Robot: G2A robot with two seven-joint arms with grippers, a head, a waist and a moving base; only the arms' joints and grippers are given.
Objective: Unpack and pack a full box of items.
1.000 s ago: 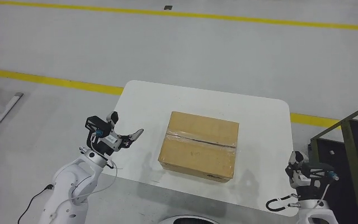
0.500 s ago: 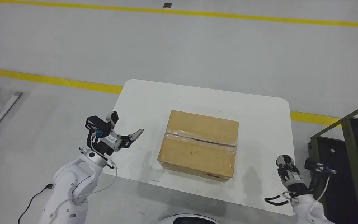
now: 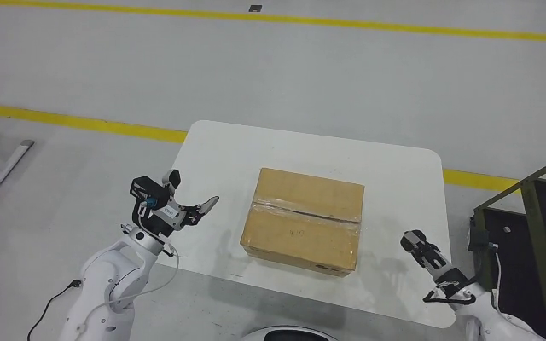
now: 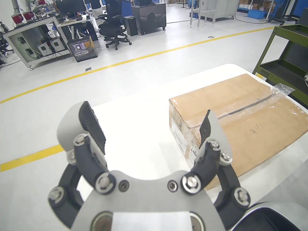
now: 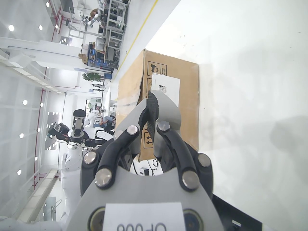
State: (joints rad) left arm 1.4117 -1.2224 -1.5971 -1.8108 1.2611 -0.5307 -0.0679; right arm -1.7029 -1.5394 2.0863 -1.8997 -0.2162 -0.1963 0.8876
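A closed brown cardboard box (image 3: 304, 220), its top seam taped, sits in the middle of the white table (image 3: 256, 149). My left gripper (image 3: 191, 198) hangs open over the table's left edge, a short way from the box's left end (image 4: 185, 131); its two black-padded fingers (image 4: 92, 126) stand wide apart with nothing between them (image 4: 149, 126). My right gripper (image 3: 418, 248) is near the table's front right corner, shut with its pads pressed together (image 5: 151, 111), pointing at the box's labelled right end (image 5: 168, 85) and holding nothing.
A green metal cart (image 3: 512, 230) stands just off the table's right edge (image 4: 286, 58). A loose strip of clear tape (image 4: 281, 88) sticks up at the box's right end. Bare table lies behind and to both sides of the box.
The right gripper has swung from off the table's front right corner in over the table toward the box. The left arm and the box have stayed put.
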